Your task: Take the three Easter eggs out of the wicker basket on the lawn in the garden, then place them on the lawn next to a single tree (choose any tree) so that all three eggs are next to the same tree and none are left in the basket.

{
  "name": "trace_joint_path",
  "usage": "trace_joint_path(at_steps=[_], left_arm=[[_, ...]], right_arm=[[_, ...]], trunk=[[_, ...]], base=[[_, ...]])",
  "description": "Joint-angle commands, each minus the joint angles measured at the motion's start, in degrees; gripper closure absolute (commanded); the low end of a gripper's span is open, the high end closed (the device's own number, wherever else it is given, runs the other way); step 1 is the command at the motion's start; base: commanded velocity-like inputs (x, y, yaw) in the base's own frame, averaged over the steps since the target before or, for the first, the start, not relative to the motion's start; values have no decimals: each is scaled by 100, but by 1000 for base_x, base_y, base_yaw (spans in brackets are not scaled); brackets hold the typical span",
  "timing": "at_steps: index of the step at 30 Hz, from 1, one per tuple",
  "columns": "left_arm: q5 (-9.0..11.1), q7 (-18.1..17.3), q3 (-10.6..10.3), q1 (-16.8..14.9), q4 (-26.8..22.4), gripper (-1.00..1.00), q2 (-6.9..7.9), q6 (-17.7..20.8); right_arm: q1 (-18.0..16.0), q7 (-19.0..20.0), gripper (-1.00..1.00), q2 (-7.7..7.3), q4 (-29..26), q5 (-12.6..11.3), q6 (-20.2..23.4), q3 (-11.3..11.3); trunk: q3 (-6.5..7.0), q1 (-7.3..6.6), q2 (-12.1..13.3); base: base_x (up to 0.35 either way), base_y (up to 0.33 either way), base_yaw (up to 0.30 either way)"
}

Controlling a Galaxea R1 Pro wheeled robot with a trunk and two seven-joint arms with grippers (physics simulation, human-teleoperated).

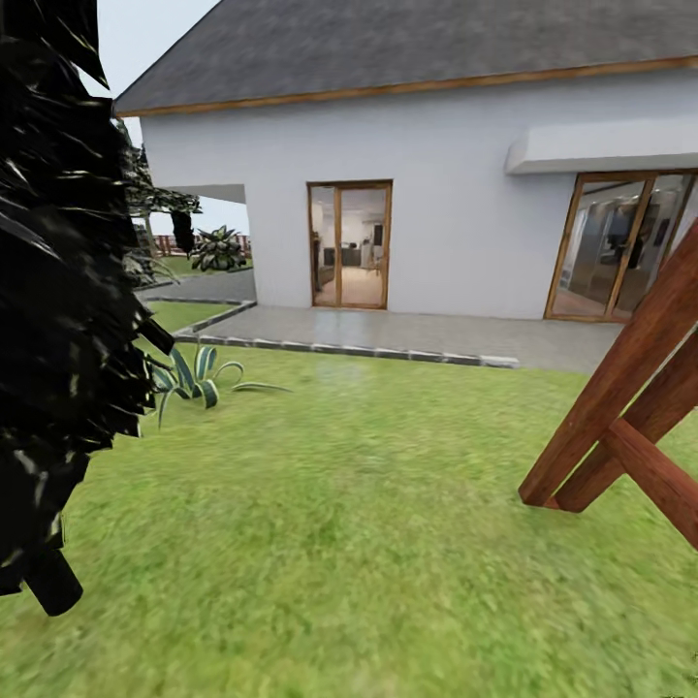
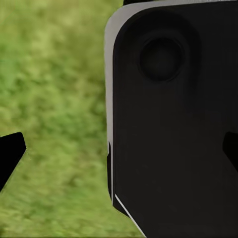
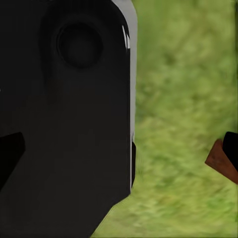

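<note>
Lawn (image 1: 368, 543) is spread from the house (image 1: 456, 223) patio toward the camera, between a dark cypress (image 1: 58, 291) and a wooden frame (image 1: 630, 417). Neither basket nor eggs can be located, so no bearing from either claw can be given. Claw states cannot be told; grass lies beneath both.

Head camera faces forward over mottled green lawn (image 1: 368, 543) toward white-walled house with glass doors (image 1: 436, 223). Both wrist cameras aim down close at same blurred grass, each beside large black rounded robot body panel (image 2: 173, 124); dark fingers (image 2: 10, 153) at frame edges.
</note>
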Motion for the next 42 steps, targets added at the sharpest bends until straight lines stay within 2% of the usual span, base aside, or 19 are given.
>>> trace_joint_path(at_steps=[1, 7, 26, 34, 42], left_arm=[[-2, -3, 2, 4, -12, -100, 1, -2], [-2, -3, 2, 4, -12, -100, 1, -2], [-2, -3, 2, 4, -12, -100, 1, -2], [-2, -4, 2, 4, -12, -100, 1, -2], [-2, -4, 2, 4, -12, -100, 1, -2]], right_arm=[[-8, 12, -100, -1, 12, -2, -1, -5], [-8, 12, -100, -8, 12, -2, 9, -7], [-8, -32, -100, -19, 11, -2, 29, 1], [-8, -32, -100, -51, 12, -3, 34, -9], [-8, -21, -100, -49, 12, -2, 33, -7]], trunk=[[-2, 4, -2], [8, 4, -2], [9, 4, -2], [9, 4, -2], [9, 4, -2]], base=[[344, 0, -299], [344, 0, -188], [344, 0, -5], [344, 0, 178], [344, 0, 30]])
